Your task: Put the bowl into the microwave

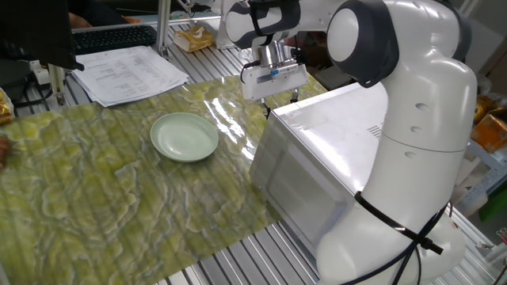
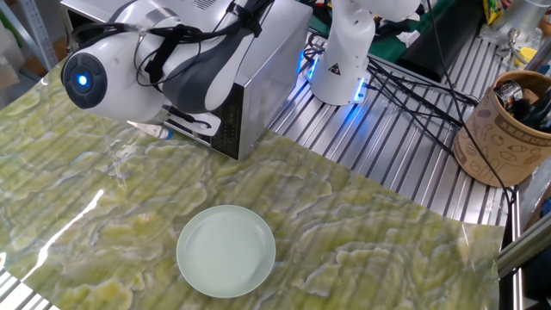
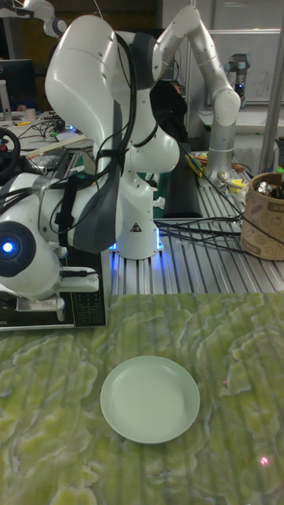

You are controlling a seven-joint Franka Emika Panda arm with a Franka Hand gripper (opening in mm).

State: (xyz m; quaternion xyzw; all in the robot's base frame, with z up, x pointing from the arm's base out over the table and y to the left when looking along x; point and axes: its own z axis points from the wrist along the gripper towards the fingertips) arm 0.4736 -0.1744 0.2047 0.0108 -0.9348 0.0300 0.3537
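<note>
The pale mint-green bowl (image 1: pixel 184 136) (image 2: pixel 225 251) (image 3: pixel 150 398) lies upright and unheld on the green marbled mat. To its right in one fixed view stands the silver microwave (image 1: pixel 333 150) (image 2: pixel 263 69), whose control panel (image 3: pixel 83 304) shows in the tall view. The arm hides the door in two of the views. My gripper (image 1: pixel 280 101) hangs fingers-down at the microwave's far front corner, well apart from the bowl. Its two dark fingers stand apart with nothing between them.
The green mat (image 1: pixel 119 206) covers the slatted metal table. Papers (image 1: pixel 131 71) and a keyboard (image 1: pixel 115 36) lie at the far edge. A brown cup of tools (image 2: pixel 504 129), cables (image 2: pixel 405 86) and a second robot's base (image 2: pixel 344 60) stand to the right of the microwave in the tall view.
</note>
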